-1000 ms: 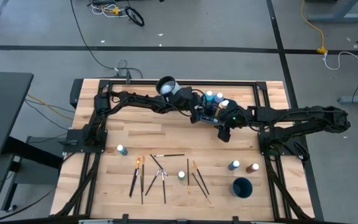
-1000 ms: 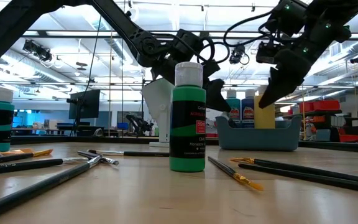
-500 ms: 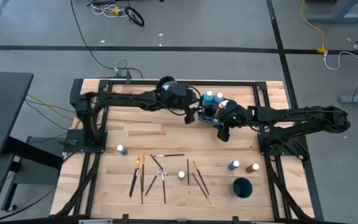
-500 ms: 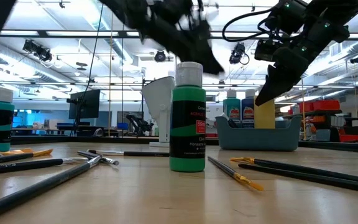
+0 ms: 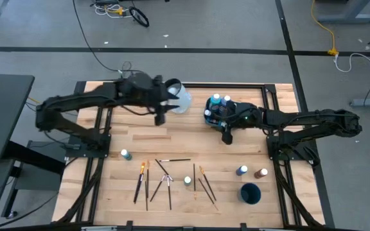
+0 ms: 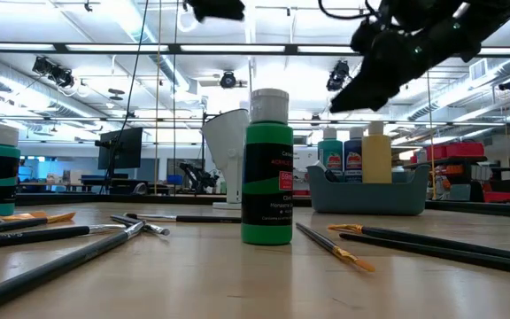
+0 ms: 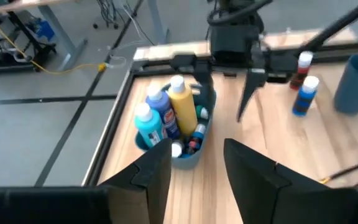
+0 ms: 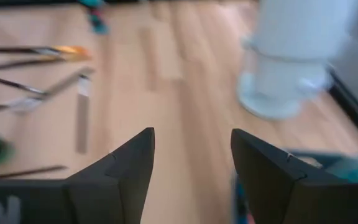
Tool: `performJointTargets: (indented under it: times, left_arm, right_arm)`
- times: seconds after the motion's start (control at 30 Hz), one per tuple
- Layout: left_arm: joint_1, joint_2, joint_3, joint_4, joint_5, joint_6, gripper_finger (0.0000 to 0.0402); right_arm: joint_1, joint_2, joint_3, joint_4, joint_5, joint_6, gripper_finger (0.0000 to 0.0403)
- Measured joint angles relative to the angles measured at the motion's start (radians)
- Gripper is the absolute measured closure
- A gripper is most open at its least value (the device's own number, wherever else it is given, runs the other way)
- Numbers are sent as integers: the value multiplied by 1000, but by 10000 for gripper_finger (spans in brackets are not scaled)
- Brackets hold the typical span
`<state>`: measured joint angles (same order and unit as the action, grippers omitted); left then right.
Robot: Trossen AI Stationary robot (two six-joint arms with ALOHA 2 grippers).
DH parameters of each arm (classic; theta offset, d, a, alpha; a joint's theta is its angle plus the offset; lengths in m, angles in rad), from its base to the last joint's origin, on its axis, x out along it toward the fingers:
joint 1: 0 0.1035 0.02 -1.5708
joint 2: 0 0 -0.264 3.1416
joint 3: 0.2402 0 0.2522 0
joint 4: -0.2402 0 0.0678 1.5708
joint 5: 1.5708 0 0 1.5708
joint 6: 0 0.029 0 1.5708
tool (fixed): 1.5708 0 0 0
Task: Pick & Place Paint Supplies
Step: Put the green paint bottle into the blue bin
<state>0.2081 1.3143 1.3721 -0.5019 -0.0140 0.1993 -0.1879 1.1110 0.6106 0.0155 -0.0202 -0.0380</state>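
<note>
A teal tub (image 5: 218, 112) at the far right holds blue, teal and yellow white-capped bottles (image 7: 169, 115). Loose bottles stand on their bases on the table: teal (image 5: 126, 154), green (image 5: 187, 181), blue (image 5: 242, 170) and brown (image 5: 261, 173). Several paintbrushes (image 5: 166, 179) lie flat near the front. My left gripper (image 5: 159, 117) is open and empty, above the table left of the jug; its fingers show in the left wrist view (image 7: 194, 168). My right gripper (image 5: 225, 136) is open and empty, in the air just on the near side of the tub; it also shows in the right wrist view (image 8: 191, 162).
A pale-blue-and-white jug (image 5: 178, 96) stands at the far edge between my two grippers. A dark blue cup (image 5: 250, 193) stands at the near right. A dark metal frame (image 5: 108, 86) runs around the table. Bare wood lies between the tub and the brushes.
My left gripper has swept from beside the tub toward the table's left edge, past the jug, and now hangs left of it. My right gripper has risen from over the yellow bottle in the tub, which now shows whole with its cap.
</note>
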Motion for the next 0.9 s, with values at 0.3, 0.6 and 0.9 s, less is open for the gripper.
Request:
performJointTargets:
  times: [0.3,0.6,0.9]
  left_arm:
    - [-6,-222,-120,17,-18,-62,260]
    - [-6,-401,-273,116,-123,-57,260]
    - [-6,-471,-409,171,-124,-111,260]
  right_arm:
    - [47,15,2,223,-237,-7,188]
    - [191,249,13,606,-375,-33,188]
    - [351,529,138,639,-366,-48,188]
